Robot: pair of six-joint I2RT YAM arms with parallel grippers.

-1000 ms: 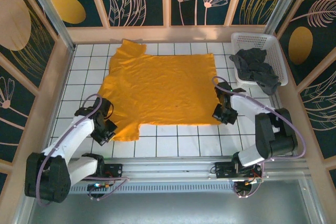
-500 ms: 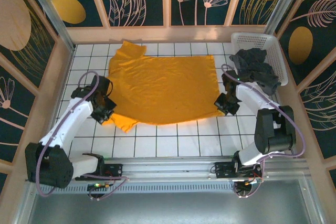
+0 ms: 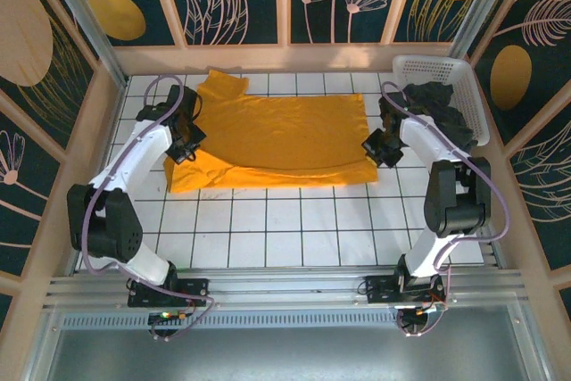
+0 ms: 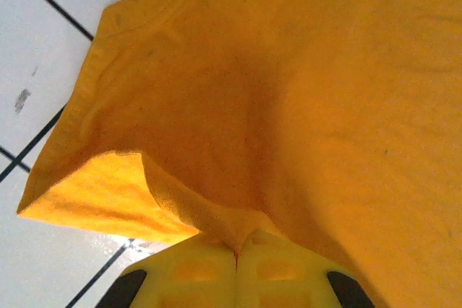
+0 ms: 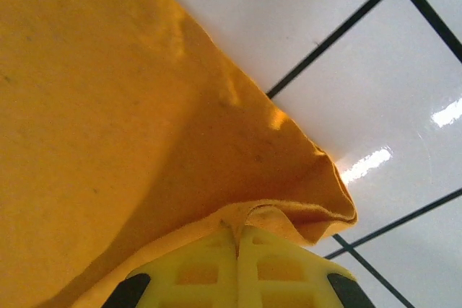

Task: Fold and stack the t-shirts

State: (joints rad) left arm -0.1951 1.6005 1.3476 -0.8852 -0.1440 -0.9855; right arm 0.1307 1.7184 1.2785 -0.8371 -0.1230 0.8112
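Orange-yellow t-shirt (image 3: 277,131) lies half folded on the tabletop (image 3: 268,220), with the left gripper (image 3: 185,145) and the right gripper (image 3: 374,144) each clamped on one of its corners; next, probably, they lay this edge flat and release.

Soft matt cloth makes the orange t-shirt (image 3: 277,136), faintly creased; glossy white tiles, reflecting light, cover the table (image 3: 303,229); white plastic lattice forms the basket (image 3: 433,69).
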